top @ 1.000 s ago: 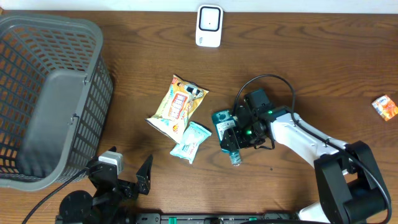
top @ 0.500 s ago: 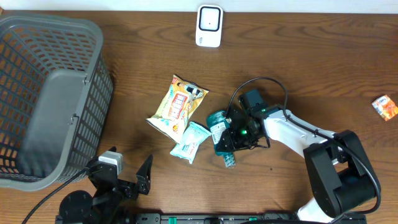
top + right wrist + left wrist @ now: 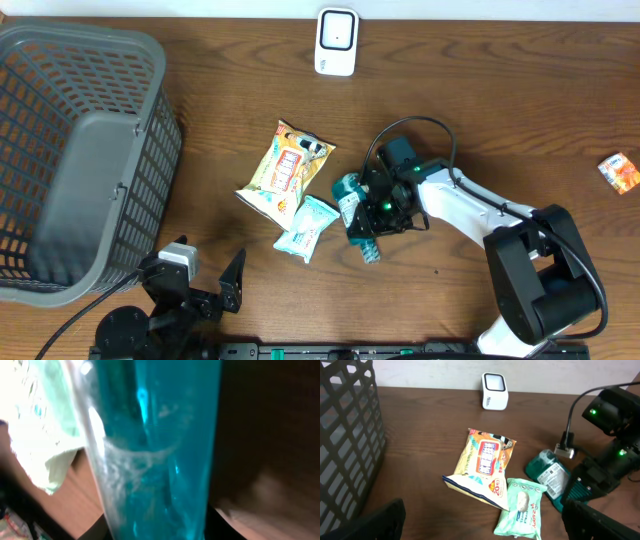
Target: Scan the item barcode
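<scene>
**Right pincer gripping the teal bottle, left pincer wide open**

Farthest left of everything, close beside the left pincer and well apart from the right one, a grey mesh basket (image 3: 80, 160) stands on the brown wooden table (image 3: 500, 90). The left pincer (image 3: 195, 283) sits just right of the basket's near corner, low at the table's front edge. Its jaws are spread as wide as they go and there is nothing between them.

Ahead of the left pincer and a little to its right lies a yellow snack packet (image 3: 287, 170), flat on the wood. A mint-green wipes packet (image 3: 308, 228) touches that packet's lower corner. The wipes packet is just beside the right pincer, on its left, and the right wrist view shows it as a pale patch (image 3: 45, 420) at the edge.

The white scanner (image 3: 337, 42) stands at the table's back edge. It is well apart from the right pincer, beyond it and slightly to its left.

The right pincer (image 3: 367, 222) is down over the teal bottle (image 3: 350, 198), with its jaws drawn partway in and closed on the bottle's body. The bottle lies on its side with a white label facing up and its cap end pointing toward the front of the table, sticking out past the jaws. In the right wrist view the clear blue-green plastic (image 3: 150, 450) fills almost the whole picture. The frames do not show whether the bottle rests on the wood or is lifted slightly off it.

Far to the right of the right pincer, near the table's edge, lies a small orange packet (image 3: 620, 172).
</scene>
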